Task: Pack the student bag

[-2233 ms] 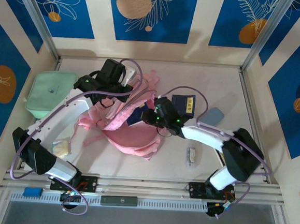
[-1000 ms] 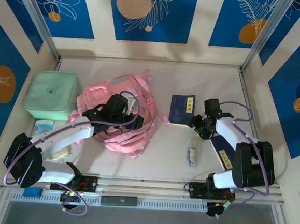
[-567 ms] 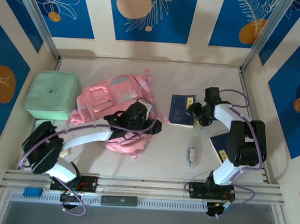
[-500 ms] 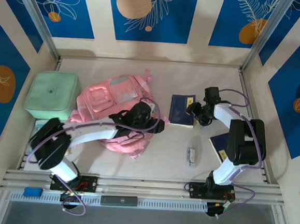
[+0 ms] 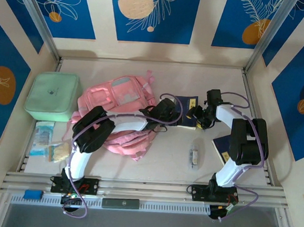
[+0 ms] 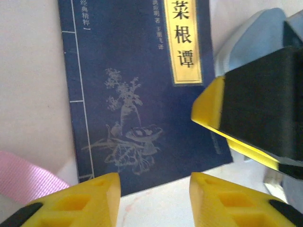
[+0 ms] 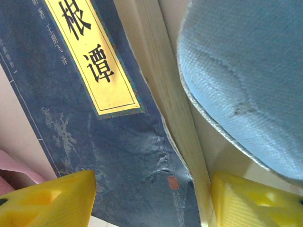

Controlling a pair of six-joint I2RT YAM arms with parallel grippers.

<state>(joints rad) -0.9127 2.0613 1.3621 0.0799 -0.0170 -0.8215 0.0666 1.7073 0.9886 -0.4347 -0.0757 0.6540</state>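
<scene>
bag (image 5: 119, 90) lies left-centre on worktop (image 5: 217, 82) | left pincer (image 6: 154, 189) half open, empty, above book (image 6: 142, 94) | right pincer (image 7: 154, 189) wide, astride book's right edge, unclamped | advice: close right low on edge, keep left clear, mind pouch (image 7: 246, 80)

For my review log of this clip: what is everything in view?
bag: one, pink, table centre-left
case: one, mint green, left of bag
book: one, dark blue, right of bag
second book: one, dark blue, partly under right arm
pouch: one, light blue, beside book
packets: two, pale, near left
clear item: one, too small to identify, nearer than book
left pincer: open, over book
right pincer: open, at book's edge
</scene>
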